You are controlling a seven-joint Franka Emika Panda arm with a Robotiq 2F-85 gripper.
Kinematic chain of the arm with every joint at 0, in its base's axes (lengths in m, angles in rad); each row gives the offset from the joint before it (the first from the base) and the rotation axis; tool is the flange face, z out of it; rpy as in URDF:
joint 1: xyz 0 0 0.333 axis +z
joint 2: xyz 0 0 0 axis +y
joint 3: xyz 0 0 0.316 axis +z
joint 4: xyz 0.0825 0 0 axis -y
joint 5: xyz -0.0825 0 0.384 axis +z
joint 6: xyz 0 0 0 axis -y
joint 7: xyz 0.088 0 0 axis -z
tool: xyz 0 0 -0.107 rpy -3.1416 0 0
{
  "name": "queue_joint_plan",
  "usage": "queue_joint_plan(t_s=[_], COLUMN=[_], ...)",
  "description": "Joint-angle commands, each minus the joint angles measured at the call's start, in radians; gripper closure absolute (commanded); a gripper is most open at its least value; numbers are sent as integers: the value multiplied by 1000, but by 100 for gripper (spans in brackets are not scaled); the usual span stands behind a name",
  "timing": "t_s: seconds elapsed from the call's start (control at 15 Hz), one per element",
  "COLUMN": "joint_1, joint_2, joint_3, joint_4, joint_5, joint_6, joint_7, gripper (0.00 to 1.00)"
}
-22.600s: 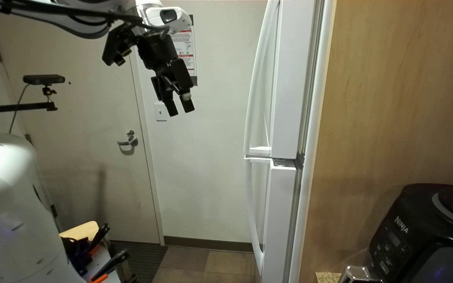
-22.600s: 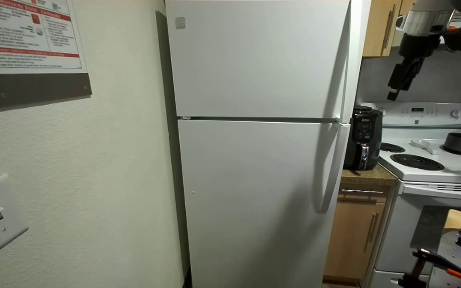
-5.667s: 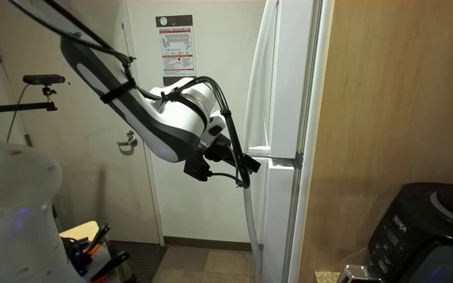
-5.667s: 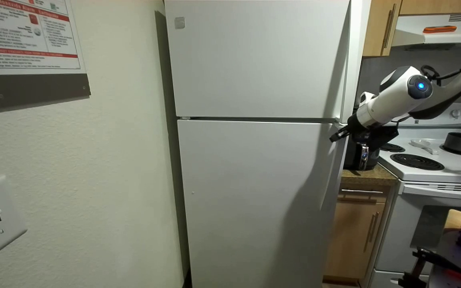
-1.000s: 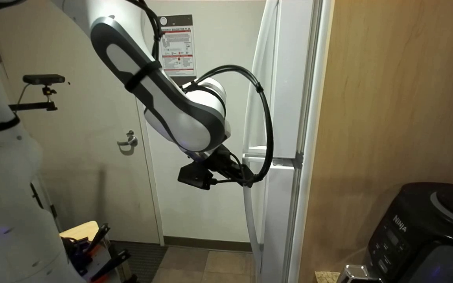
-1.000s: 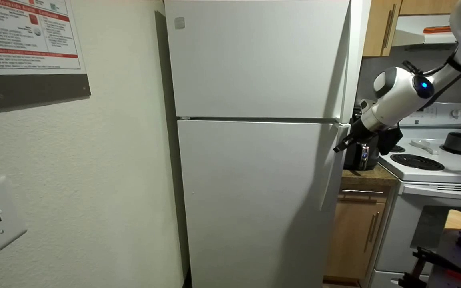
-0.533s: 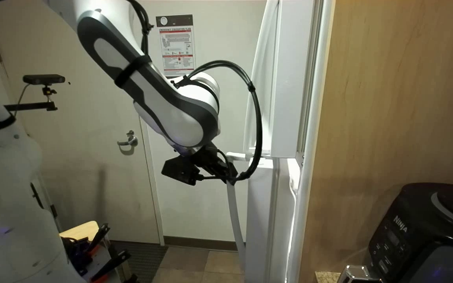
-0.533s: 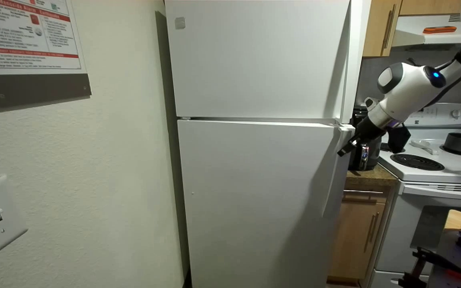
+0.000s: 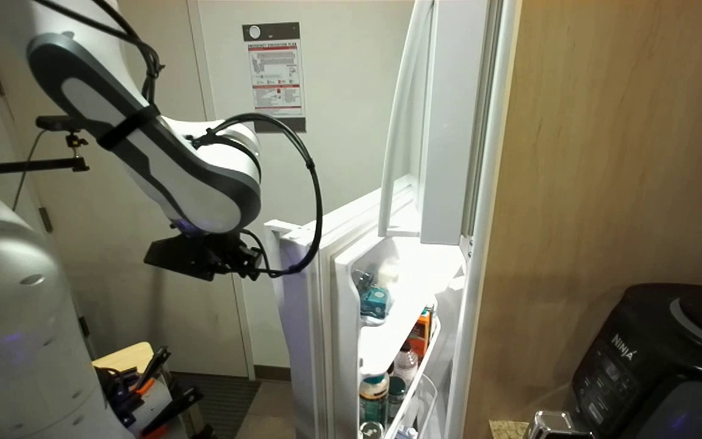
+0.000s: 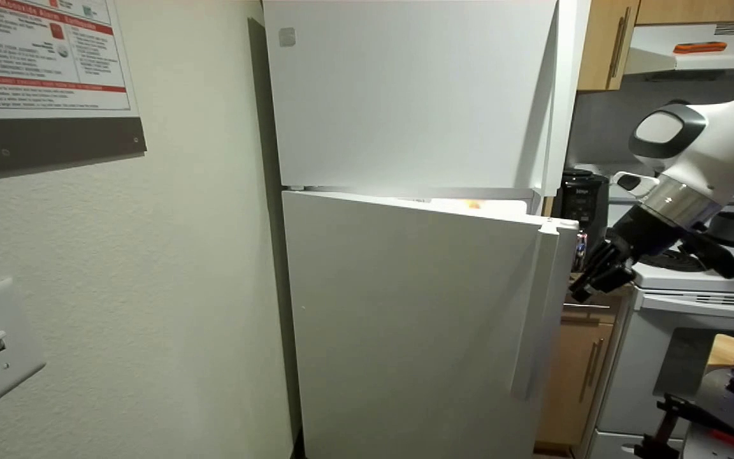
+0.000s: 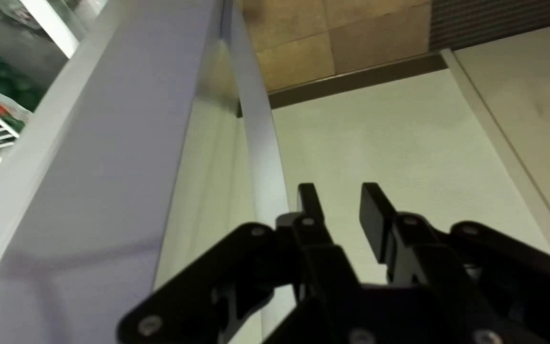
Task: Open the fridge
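Note:
The fridge's lower door (image 10: 405, 319) stands swung outward, while its upper door (image 10: 418, 95) sits flush. Through the gap I see bright inner shelves (image 9: 381, 347), with bottles and jars (image 9: 373, 393) in the door side. A long white handle (image 10: 532, 312) runs down the lower door's free edge. My gripper (image 10: 578, 293) is just outside that edge, beside the upper part of the handle and apart from it. From the wrist view, the handle (image 11: 268, 157) passes to the left of my gripper (image 11: 338, 186), whose fingers are parted, partly open, with only wall seen between them.
A black air fryer (image 9: 631, 366) is on the counter right of the fridge, and the stove (image 10: 711, 274) lies beyond it. A room door with a lever handle (image 9: 198, 219) and a bracket-mounted camera (image 9: 52, 124) are behind the arm. Clamps (image 9: 171, 411) lie on a cart.
The lower door went from closed a second ago, through slightly ajar, to swung well out. My arm has drawn back from the fridge, and the gripper has come away from the handle.

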Motion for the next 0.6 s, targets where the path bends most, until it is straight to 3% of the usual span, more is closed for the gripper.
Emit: queue_joint_plan(t_s=[0.0, 0.13, 0.2, 0.4, 0.53], joint_1=[277, 446, 523, 760, 938], joint_2=[-17, -16, 7, 30, 20], joint_3=[-116, -198, -257, -398, -515], joint_4=[0, 8, 12, 14, 15], joint_5=[-56, -101, -46, -48, -48], joint_6=[-1, -2, -2, -4, -5], joint_7=[27, 32, -65, -110, -144], gripper=[42, 29, 21, 3, 0])
